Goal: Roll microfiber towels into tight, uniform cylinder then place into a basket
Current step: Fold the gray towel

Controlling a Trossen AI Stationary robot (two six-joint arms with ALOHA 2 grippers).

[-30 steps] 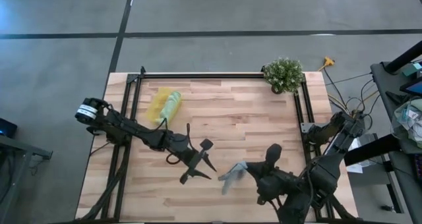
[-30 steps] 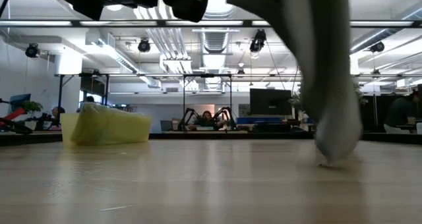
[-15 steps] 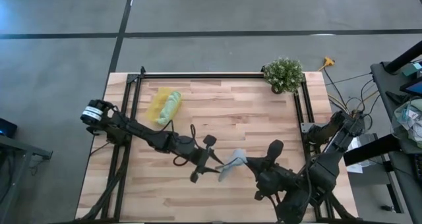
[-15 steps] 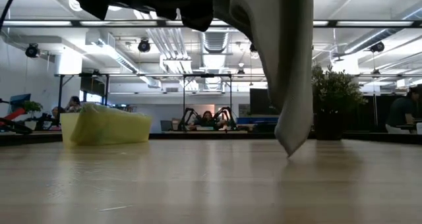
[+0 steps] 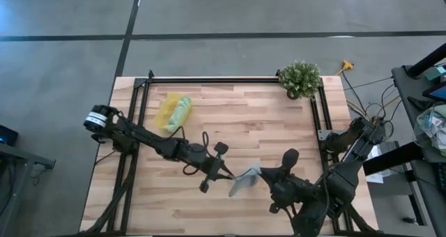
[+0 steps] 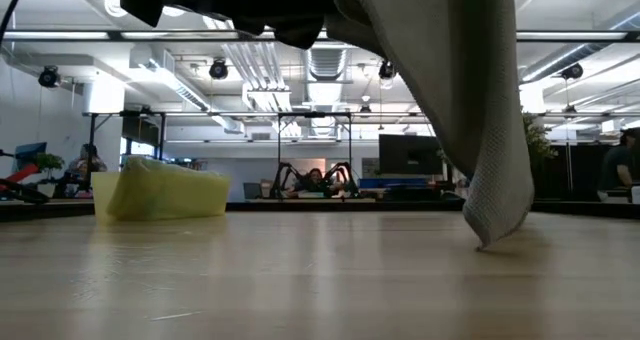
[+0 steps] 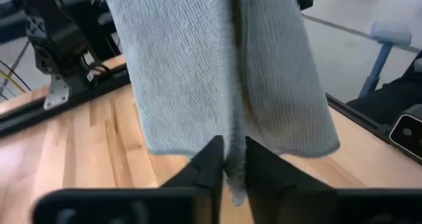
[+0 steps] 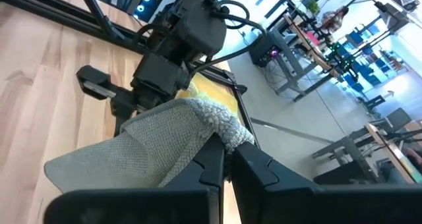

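At ten o'clock the basket (image 5: 167, 110) holds the rolled green towel (image 5: 180, 112). My left gripper (image 7: 229, 159) pinches the grey-blue towel (image 5: 245, 180) at centre table; just to the right my right gripper (image 8: 229, 157) clamps it, apparently lifted.

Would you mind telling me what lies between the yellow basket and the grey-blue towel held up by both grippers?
Bare wooden table and my left gripper with its cable show between the basket and the grey-blue towel in the high view; the low view agrees.
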